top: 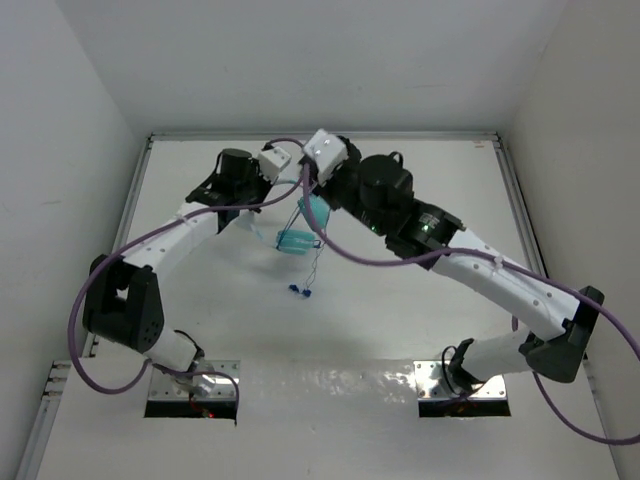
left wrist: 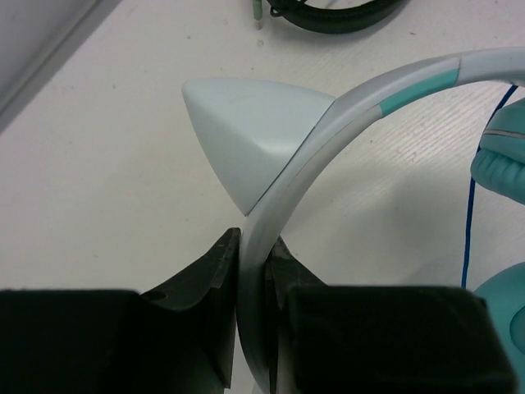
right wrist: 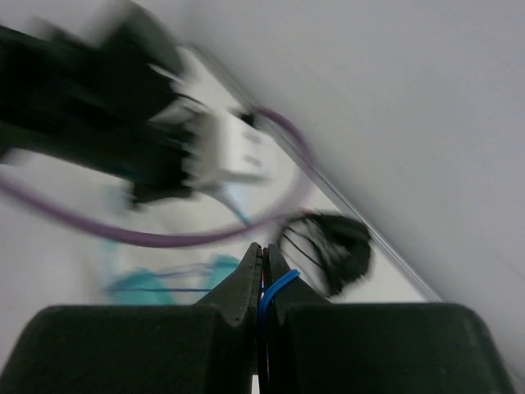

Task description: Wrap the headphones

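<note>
While the headphones [top: 297, 240] are held up off the table [top: 400, 310] between the two raised arms, near the far middle of the workspace, the wrap is judged to be at an early stage.

The left gripper [left wrist: 250, 254] is seen clamped narrow on the pale headband [left wrist: 328, 131], just below a pale pointed piece [left wrist: 246, 139] fixed to the band. A teal ear cup [left wrist: 500, 168] is seen at the right edge of that view. The right gripper [right wrist: 262, 263] is seen pinched tight on the thin blue cable [right wrist: 279, 286], which passes between its closed jaws.

Done so far, as judged: the headphones are lifted, the band is secured by one arm, and the cable is taken up by the other. A blue strand is seen lying across the teal cups in the right wrist view, but that view is blurred, so a completed turn cannot be confirmed.

Left to do, as judged: most of the winding. In the top view a long slack run of cable is seen hanging below the cups, with the plug end [top: 300, 291] dangling low over the table. The black headphones [left wrist: 328, 16] are seen lying beyond, apart from the work.
</note>
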You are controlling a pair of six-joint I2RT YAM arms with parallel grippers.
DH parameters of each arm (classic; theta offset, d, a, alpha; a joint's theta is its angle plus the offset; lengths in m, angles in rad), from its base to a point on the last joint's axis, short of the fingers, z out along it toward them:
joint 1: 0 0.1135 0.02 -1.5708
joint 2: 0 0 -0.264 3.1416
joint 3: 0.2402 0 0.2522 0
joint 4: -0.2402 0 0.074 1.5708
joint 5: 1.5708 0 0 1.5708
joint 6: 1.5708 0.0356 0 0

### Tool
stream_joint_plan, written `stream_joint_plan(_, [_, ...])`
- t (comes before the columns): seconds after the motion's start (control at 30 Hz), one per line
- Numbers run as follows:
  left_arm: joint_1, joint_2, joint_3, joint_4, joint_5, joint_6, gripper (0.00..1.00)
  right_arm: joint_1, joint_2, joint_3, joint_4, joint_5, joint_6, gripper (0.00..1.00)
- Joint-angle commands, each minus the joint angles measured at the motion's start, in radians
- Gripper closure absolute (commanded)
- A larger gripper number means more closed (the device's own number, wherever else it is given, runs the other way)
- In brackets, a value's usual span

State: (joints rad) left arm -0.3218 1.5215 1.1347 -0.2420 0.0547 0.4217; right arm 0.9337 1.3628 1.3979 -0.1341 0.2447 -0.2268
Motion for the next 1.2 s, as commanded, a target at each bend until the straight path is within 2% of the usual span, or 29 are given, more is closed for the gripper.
stream_joint_plan(0.0, [-0.010,-0.093,0.031,-0.059,0.040,0.205,1.00,-0.137,-0.010,0.033,0.020,0.150,0.010,1.00])
stream_joint_plan(0.1, [-0.019,-0.099,0.059,-0.138,0.085,0.278,1.00,-0.241,0.050,0.096,0.004,0.105,0.055,1.00])
stream_joint_plan(0.2, [-0.051,-0.103,0.062,-0.192,0.083,0.281,1.00,-0.321,0.117,0.165,-0.009,0.051,0.104,1.00])
stream_joint_plan(0.37, [-0.106,-0.103,0.063,-0.218,0.103,0.220,1.00,-0.432,0.186,0.230,0.005,-0.054,0.213,1.00])
stream_joint_plan(0.5, [-0.115,-0.087,0.105,-0.243,0.158,0.126,1.00,-0.460,0.219,0.224,0.013,-0.104,0.268,1.00])
stream_joint_plan(0.6, [-0.115,-0.075,0.177,-0.292,0.230,0.051,1.00,-0.473,0.216,0.159,0.037,-0.116,0.288,1.00])
stream_joint_plan(0.7, [-0.106,-0.080,0.255,-0.342,0.315,-0.024,1.00,-0.499,0.196,0.058,0.080,-0.198,0.299,1.00])
stream_joint_plan(0.8, [-0.085,-0.095,0.327,-0.393,0.448,-0.076,1.00,-0.541,0.156,-0.113,0.186,-0.369,0.290,1.00])
stream_joint_plan(0.87, [-0.077,-0.096,0.388,-0.421,0.473,-0.099,1.00,-0.565,0.130,-0.181,0.246,-0.513,0.285,1.00])
stream_joint_plan(1.0, [-0.074,-0.086,0.465,-0.459,0.522,-0.162,1.00,-0.569,0.148,-0.301,0.396,-0.654,0.284,0.90])
stream_joint_plan(1.13, [-0.071,-0.072,0.545,-0.456,0.487,-0.236,1.00,-0.567,0.205,-0.359,0.491,-0.735,0.331,0.82])
stream_joint_plan(1.17, [-0.071,-0.060,0.565,-0.460,0.476,-0.260,1.00,-0.567,0.216,-0.367,0.504,-0.751,0.348,0.69])
